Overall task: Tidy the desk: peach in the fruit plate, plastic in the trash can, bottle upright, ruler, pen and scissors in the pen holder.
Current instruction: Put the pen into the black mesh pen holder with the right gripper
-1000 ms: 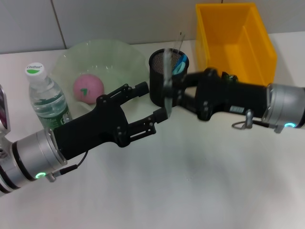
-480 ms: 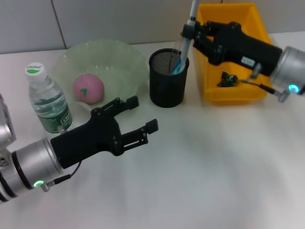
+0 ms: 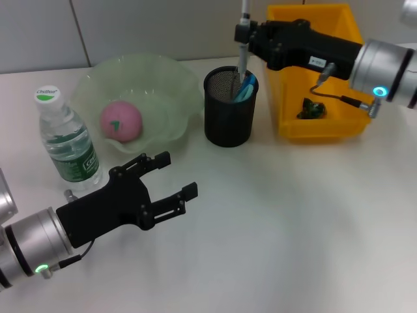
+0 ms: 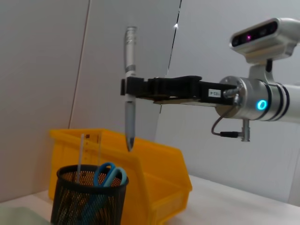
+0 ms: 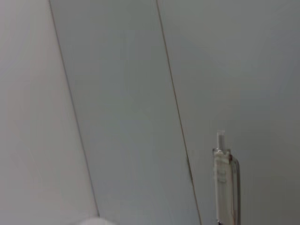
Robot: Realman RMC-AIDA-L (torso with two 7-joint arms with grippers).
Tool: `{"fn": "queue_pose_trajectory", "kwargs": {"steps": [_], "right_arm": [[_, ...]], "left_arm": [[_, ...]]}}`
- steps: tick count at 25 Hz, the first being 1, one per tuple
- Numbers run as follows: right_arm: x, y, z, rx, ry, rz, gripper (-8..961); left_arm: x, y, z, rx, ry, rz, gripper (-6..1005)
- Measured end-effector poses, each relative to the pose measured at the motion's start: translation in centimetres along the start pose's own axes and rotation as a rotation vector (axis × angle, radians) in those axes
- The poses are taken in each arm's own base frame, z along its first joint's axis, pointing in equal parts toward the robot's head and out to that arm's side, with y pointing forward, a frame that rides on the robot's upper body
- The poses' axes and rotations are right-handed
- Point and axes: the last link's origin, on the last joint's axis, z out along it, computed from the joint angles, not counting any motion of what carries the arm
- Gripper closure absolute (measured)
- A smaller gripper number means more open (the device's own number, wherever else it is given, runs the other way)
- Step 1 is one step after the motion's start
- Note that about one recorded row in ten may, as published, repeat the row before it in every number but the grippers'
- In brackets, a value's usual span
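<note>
Jaws of the right gripper (image 3: 242,34) clamp the pen (image 3: 244,39) upright above the holder (image 3: 229,107); left gripper (image 3: 172,182) waits wide near the bottle (image 3: 64,137). From the left wrist, scissors (image 4: 108,175) and ruler (image 4: 80,154) already sit inside. Peach (image 3: 120,120) is plated, bottle upright; only the pen's drop seems left.

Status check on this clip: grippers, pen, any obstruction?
Right gripper shut on pen, upright above pen holder. Left gripper open, low over table. Scissors already inside; entry unobstructed.
</note>
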Motion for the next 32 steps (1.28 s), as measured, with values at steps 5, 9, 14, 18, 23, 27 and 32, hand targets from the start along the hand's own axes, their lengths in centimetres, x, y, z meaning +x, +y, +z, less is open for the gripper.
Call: {"fn": "queue_pose_trajectory", "kwargs": {"steps": [5, 9, 14, 18, 23, 27, 32], "right_arm": [[0.5, 0.0, 1.4, 0.021, 0.065, -0.023, 827], [0.5, -0.1, 1.6, 0.028, 0.069, -0.027, 827], [0.4, -0.5, 2.0, 0.057, 0.082, -0.042, 826], [0.4, -0.6, 2.2, 0.067, 0.09, -0.051, 827], [0.5, -0.5, 2.4, 0.069, 0.094, -0.067, 827], [0.5, -0.6, 2.8, 0.077, 0.095, -0.066, 826], [0.3, -0.5, 3.3, 0.077, 0.096, -0.064, 826]], "left_arm": [[-0.3, 0.2, -0.1, -0.017, -0.022, 0.009, 172], [-0.2, 0.2, -0.1, -0.019, -0.025, 0.013, 173], [-0.1, 0.1, 0.0, -0.02, -0.023, 0.014, 172], [0.0, 0.0, 0.1, -0.019, -0.02, 0.017, 172], [0.0, 0.0, 0.1, -0.019, -0.02, 0.018, 172], [0.1, -0.1, 0.1, -0.019, -0.021, 0.023, 173], [0.1, -0.1, 0.1, -0.019, -0.022, 0.027, 173]]}}
